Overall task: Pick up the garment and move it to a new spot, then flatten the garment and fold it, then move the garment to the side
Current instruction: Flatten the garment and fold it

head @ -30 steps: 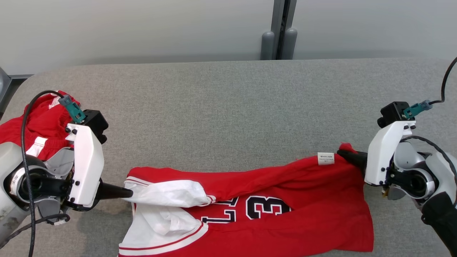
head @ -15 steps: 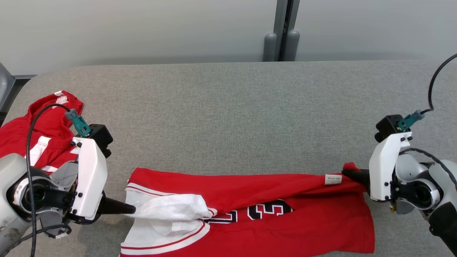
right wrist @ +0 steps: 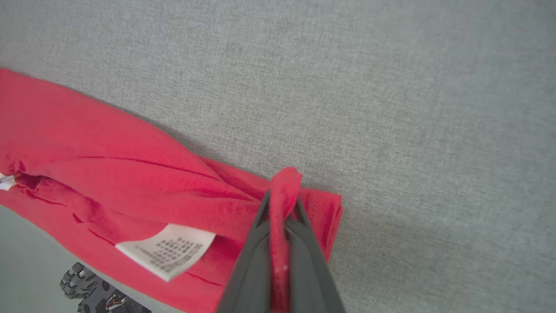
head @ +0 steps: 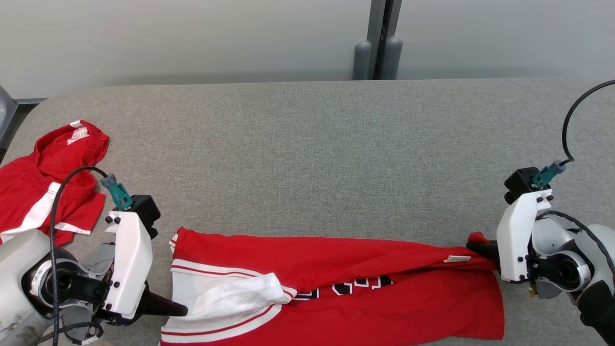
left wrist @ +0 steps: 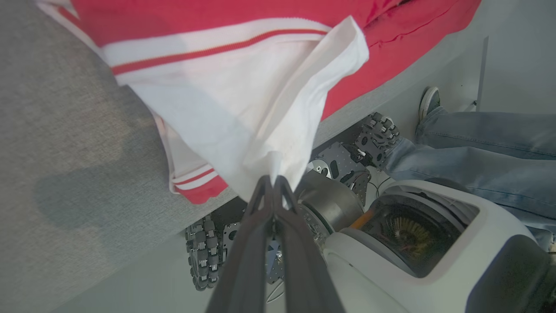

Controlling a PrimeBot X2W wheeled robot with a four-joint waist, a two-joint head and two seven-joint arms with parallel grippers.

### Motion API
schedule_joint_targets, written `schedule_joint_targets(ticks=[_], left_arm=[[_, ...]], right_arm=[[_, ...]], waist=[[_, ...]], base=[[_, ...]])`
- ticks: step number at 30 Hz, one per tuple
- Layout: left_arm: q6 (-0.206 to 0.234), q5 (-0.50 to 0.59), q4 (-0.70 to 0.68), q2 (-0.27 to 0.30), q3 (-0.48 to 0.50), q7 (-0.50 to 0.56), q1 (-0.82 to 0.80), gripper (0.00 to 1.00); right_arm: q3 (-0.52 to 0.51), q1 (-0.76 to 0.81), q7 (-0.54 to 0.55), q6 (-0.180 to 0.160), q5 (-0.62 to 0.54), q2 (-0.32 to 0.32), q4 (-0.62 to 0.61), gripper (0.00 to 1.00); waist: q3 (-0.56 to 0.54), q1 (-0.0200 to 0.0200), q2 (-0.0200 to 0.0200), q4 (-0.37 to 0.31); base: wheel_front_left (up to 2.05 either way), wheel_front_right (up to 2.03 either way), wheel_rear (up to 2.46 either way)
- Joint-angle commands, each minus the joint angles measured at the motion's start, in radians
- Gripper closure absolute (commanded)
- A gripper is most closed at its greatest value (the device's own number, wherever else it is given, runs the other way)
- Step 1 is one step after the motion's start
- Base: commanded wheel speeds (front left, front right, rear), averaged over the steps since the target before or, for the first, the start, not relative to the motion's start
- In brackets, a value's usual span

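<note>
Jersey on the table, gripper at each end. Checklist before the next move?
1. Left gripper gripping the white sleeve cloth: ok.
2. Right gripper gripping the red corner: ok.
3. Jersey lying flat: not ok; a layer is folded over the number and the sleeve is bunched.
4. Jersey away from the table near edge: not ok; the hem reaches it.
5. Other red garment apart from the jersey: ok.
6. Nobody near the base: not ok; a leg in jeans is close.
</note>
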Motion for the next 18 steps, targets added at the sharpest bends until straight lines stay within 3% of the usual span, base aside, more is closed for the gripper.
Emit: schedule_joint_targets(ticks=[1, 8, 9, 10, 11, 12, 13, 18], left_arm=[[-0.001, 0.000, 0.005, -0.004, -0.003, 0.000, 0.016, 1.00], [-0.009, -0.002, 0.016, -0.018, -0.012, -0.007, 0.037, 1.00], [-0.011, 0.000, 0.019, -0.023, -0.012, -0.013, 0.042, 1.00], [-0.014, 0.003, 0.023, -0.026, -0.012, -0.018, 0.047, 0.78], [-0.015, 0.006, 0.027, -0.027, -0.016, -0.019, 0.052, 0.51], [-0.016, 0.010, 0.032, -0.027, -0.020, -0.018, 0.052, 0.05], [-0.019, 0.015, 0.036, -0.028, -0.020, -0.021, 0.051, 0.00], [-0.027, 0.030, 0.060, -0.028, -0.027, -0.035, 0.063, 0.00]], right_arm=[[0.000, 0.008, -0.007, 0.000, -0.004, -0.003, 0.004, 1.00], [0.005, 0.014, -0.015, 0.000, -0.018, -0.003, 0.020, 1.00], [0.006, 0.016, -0.016, 0.000, -0.022, -0.002, 0.020, 0.71], [0.005, 0.018, -0.018, 0.000, -0.023, 0.000, 0.023, 0.58], [0.002, 0.019, -0.021, 0.000, -0.024, 0.002, 0.026, 0.11], [0.000, 0.021, -0.025, 0.000, -0.028, 0.005, 0.028, 0.00], [0.000, 0.022, -0.026, 0.000, -0.031, 0.008, 0.029, 0.00], [-0.009, 0.046, -0.063, 0.000, -0.045, 0.002, 0.013, 0.00]], waist=[[0.000, 0.0000, 0.0000, -0.001], [-0.003, 0.0000, 0.0000, -0.003], [-0.003, 0.0000, 0.0000, -0.003], [-0.003, 0.0000, 0.0000, -0.003], [-0.003, 0.0000, 0.0000, -0.004], [-0.003, 0.0000, 0.0000, -0.005], [-0.004, 0.0000, 0.0000, -0.005], [-0.013, 0.0000, 0.0000, -0.007]], base=[[0.00, 0.00, 0.00], [0.00, 0.00, 0.00], [0.00, 0.00, 0.00], [0.00, 0.00, 0.00], [0.00, 0.00, 0.00], [0.00, 0.00, 0.00], [0.00, 0.00, 0.00], [0.00, 0.00, 0.00]])
